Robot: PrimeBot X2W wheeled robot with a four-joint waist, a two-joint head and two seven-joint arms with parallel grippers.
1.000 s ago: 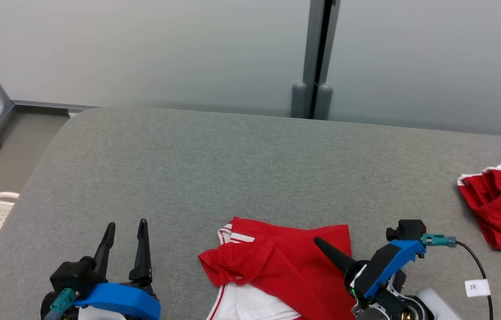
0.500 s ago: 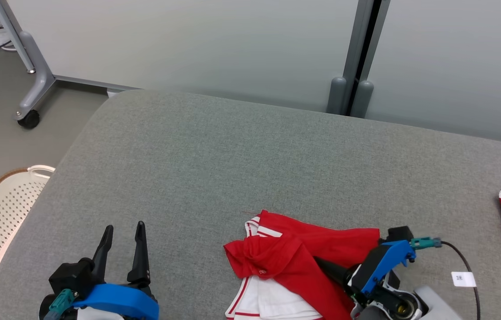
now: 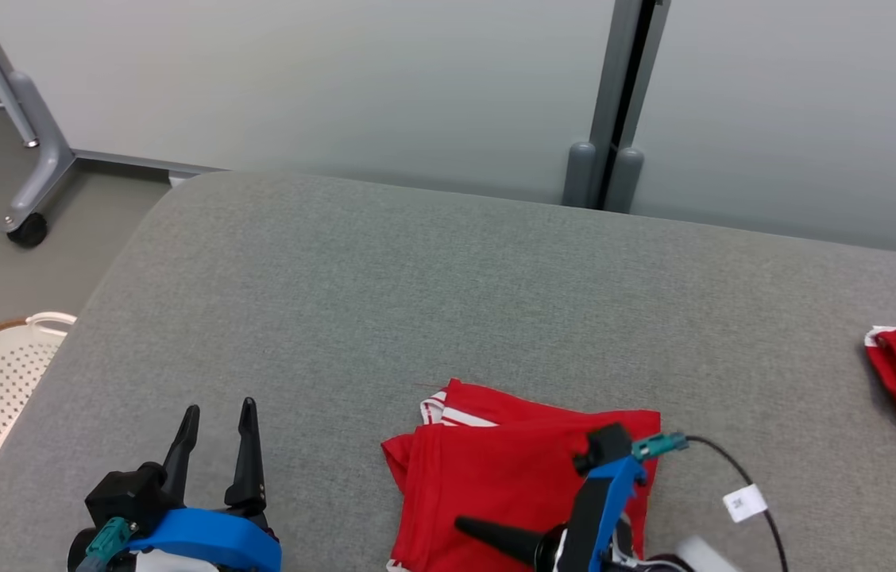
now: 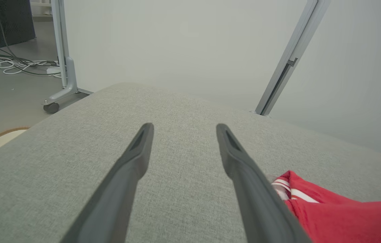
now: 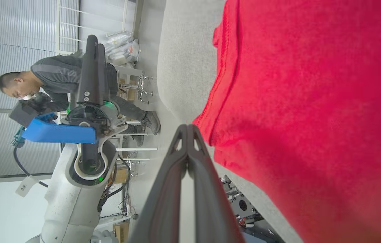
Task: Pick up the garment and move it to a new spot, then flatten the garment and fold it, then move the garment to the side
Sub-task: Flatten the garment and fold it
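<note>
Right gripper (image 3: 461, 525) clenched on nothing, over red garment (image 3: 496, 477) folded flat, white-striped trim at one corner; left gripper (image 3: 219, 405) splayed, well apart.

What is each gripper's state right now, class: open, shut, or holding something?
Left gripper: open, empty.
Right gripper: shut, nothing pinched, at the red garment.

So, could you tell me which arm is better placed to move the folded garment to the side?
Probably the right. The right gripper, shut, lies over the red garment, so it need only open and grasp. The left gripper is open but stands apart from it, over the table.
</note>
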